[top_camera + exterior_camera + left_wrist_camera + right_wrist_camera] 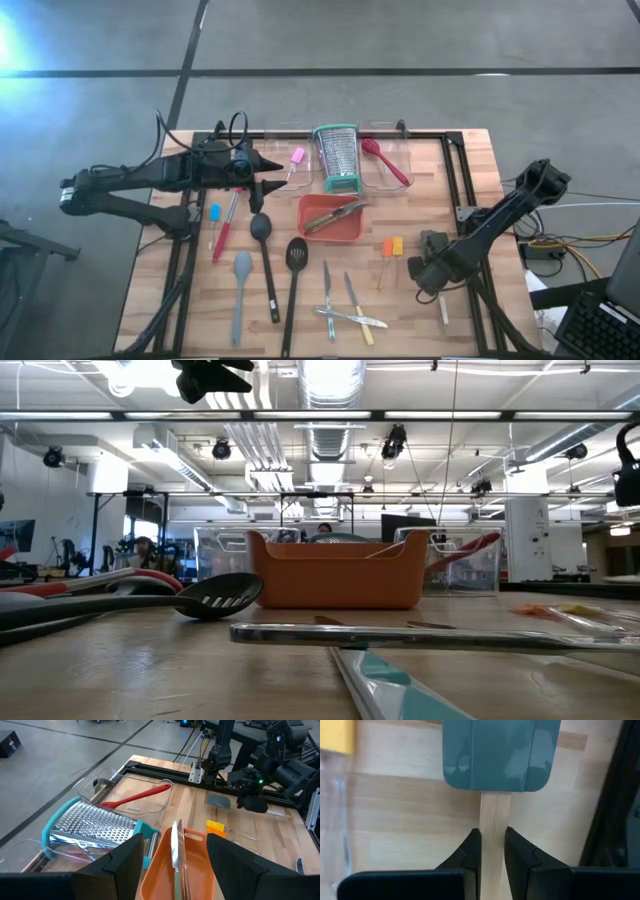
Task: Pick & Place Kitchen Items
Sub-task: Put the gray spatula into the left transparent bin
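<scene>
**A:** Why is everything spread out like that on the bench?

**B:** It reads as a sorting job. The clear bins sit along the far edge, the orange tray in the middle, and the kitchen items lie loose toward the near edge, flat and mostly apart so fingers can get around each handle. The steel grater lies flat at the far edge between the bins.

**A:** Some items are already put away?

**B:** A red spoon lies in the bin right of the grater, a pink-handled tool in the one left of it, and a long metal utensil in the tray. The black spoon, slotted turner and grey spatula lie left of centre, small knives at the near edge.

**A:** And the arms?

**B:** The right gripper is low near the right edge, fingers narrowed onto the wooden handle of a teal-bladed spatula, gripped just below the blade, probably for balance. Whether it has left the wood I can't tell. The left gripper hangs above the far-left part of the bench, facing the tray, jaws half open and empty.
</scene>
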